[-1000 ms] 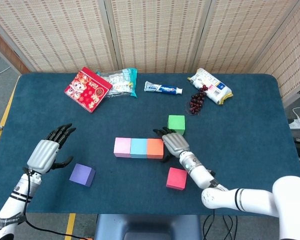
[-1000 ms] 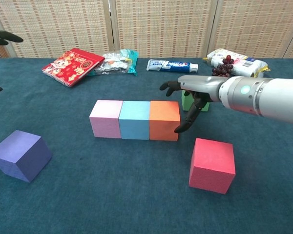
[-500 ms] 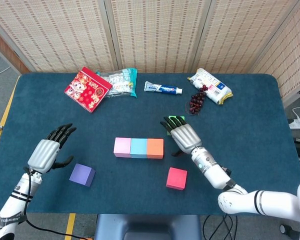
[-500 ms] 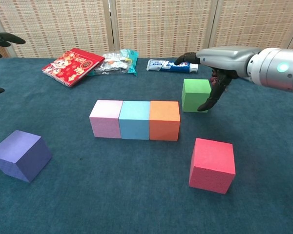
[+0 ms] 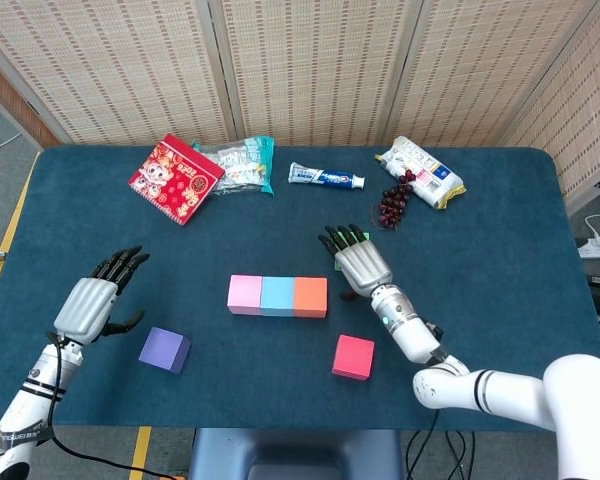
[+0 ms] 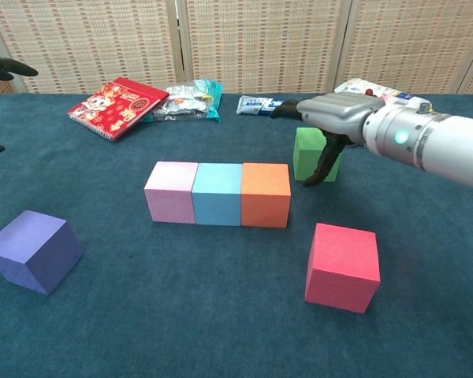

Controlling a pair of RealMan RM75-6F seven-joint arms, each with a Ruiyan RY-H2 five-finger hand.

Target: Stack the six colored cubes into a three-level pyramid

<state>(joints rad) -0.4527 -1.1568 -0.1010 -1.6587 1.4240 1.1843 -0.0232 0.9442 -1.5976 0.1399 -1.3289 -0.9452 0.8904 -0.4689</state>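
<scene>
Pink (image 5: 245, 293), cyan (image 5: 277, 295) and orange (image 5: 310, 296) cubes stand in a touching row at the table's middle. Behind the orange cube is the green cube (image 6: 309, 153), which the head view mostly hides under my right hand (image 5: 358, 262). That hand (image 6: 335, 118) hovers over the green cube with its fingers spread across the top, and its thumb hangs down by the cube's right front face. It holds nothing. The red cube (image 5: 353, 357) lies in front of the row, the purple cube (image 5: 165, 349) at the front left. My left hand (image 5: 90, 303) hangs open above the purple cube's left.
Along the back lie a red booklet (image 5: 176, 177), a snack packet (image 5: 238, 163), a toothpaste tube (image 5: 326, 178), dark grapes (image 5: 393, 203) and a white packet (image 5: 421, 172). The grapes are just behind the green cube.
My right hand has left the orange cube's right side and moved back, settling over the green cube. The cubes and my left hand have stayed put.
</scene>
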